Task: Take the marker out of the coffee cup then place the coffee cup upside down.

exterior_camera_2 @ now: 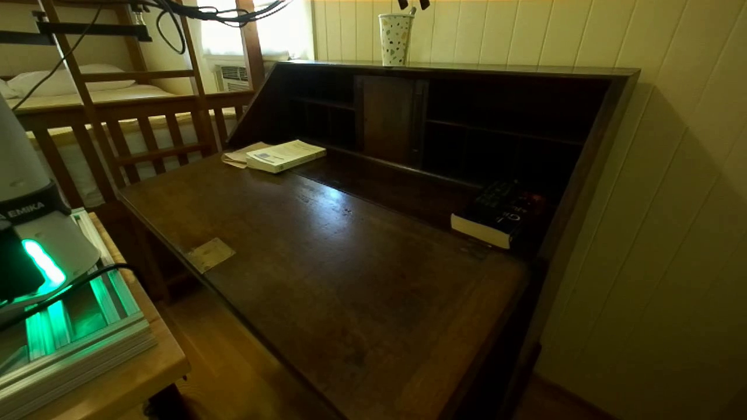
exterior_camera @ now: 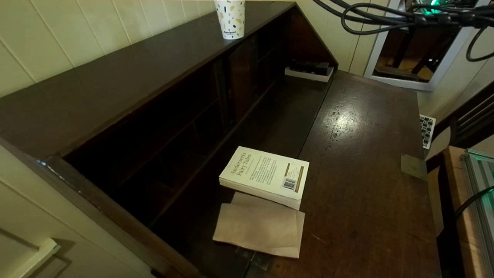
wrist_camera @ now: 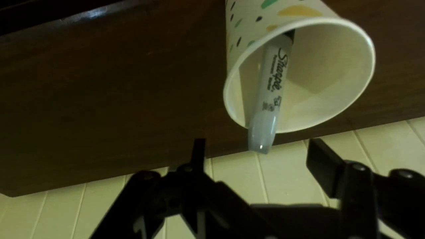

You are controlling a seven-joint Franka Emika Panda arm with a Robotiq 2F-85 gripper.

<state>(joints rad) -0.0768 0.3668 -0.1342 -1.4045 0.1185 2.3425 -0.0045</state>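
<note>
The coffee cup [exterior_camera: 231, 21], white with coloured specks, stands upright on the top ledge of the dark desk. It also shows in an exterior view [exterior_camera_2: 395, 41] and, seen from above into its mouth, in the wrist view [wrist_camera: 325, 76]. A grey Sharpie marker [wrist_camera: 270, 83] leans inside it, its end sticking out past the rim; its tip shows in an exterior view [exterior_camera_2: 412, 11]. My gripper [wrist_camera: 256, 147] is open and empty, its fingers apart on either side of the marker's end. Its fingertips [exterior_camera_2: 414, 4] show just above the cup. The marker's lower end is hidden in the cup.
The desk's top ledge [exterior_camera: 127, 81] is narrow, with a panelled wall [exterior_camera_2: 502, 41] right behind it. Below, a cream book [exterior_camera: 266, 173] and brown paper [exterior_camera: 258, 227] lie on the desktop. A thick black book [exterior_camera_2: 496, 210] lies at the opposite end.
</note>
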